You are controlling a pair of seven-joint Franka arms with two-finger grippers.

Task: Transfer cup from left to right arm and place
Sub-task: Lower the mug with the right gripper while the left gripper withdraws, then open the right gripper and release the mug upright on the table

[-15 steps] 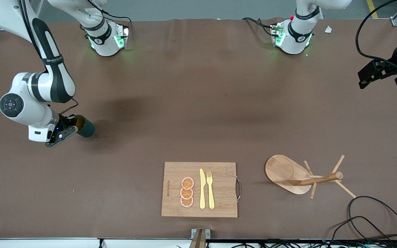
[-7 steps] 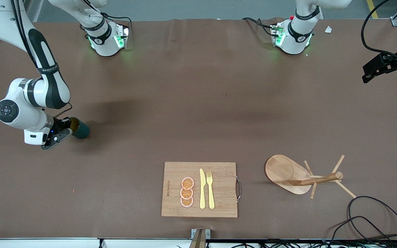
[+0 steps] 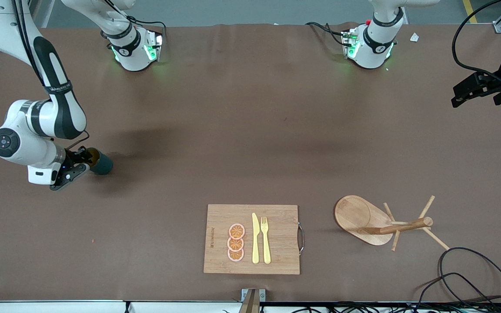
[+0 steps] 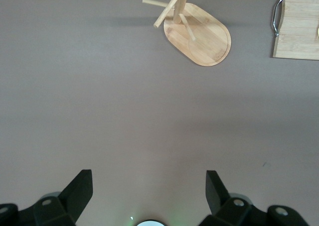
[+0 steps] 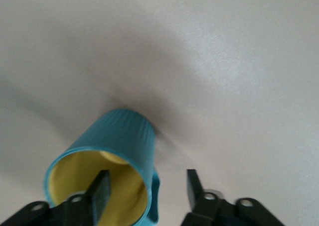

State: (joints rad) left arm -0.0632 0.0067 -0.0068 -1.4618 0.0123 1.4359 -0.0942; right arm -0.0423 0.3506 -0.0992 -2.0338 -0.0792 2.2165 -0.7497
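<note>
Table (image 3: 250, 130): brown, wide, bare toward the right arm's end.
Cup (image 3: 101, 163): near that end, upright on the table, already set down.
Right hand (image 3: 84, 161): one finger inside the rim, one outside, letting go of the wall.
Left hand (image 4: 149, 191): fingers spread, empty, waiting high over its own end.
Mug rack (image 3: 385, 221): near the left arm's end, clear of the placing.

Both arms are glossy white with black joint bands and black cables looped around them. Bases glow green, and the fingers (image 4: 77, 191) are matte black wedges.
</note>
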